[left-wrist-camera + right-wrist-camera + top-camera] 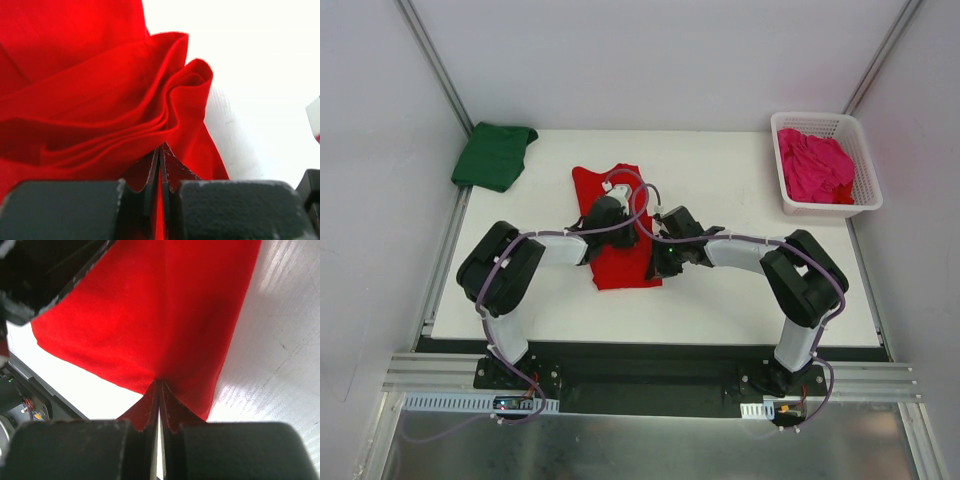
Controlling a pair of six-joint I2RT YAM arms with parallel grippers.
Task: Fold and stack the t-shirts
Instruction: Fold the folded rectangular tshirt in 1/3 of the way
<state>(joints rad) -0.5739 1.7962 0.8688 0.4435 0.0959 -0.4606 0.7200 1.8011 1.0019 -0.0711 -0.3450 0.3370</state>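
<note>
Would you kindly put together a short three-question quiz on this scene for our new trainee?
1. True or false: the pink t-shirt lies in the basket.
2. The left gripper and right gripper are both: A) open; B) shut on the red t-shirt; C) shut on nothing.
3. Fill in: the green t-shirt lies at the table's far ____ corner.
Key: 1 true; 2 B; 3 left.

The left arm [500, 270] and right arm [805, 275] bend at the elbows, forearms reaching inward toward each other. The left end effector [160, 159], at 9 o'clock of the right end effector [159, 390], pinches the red t-shirt [625, 265] with closed jaws, as does the right.
</note>
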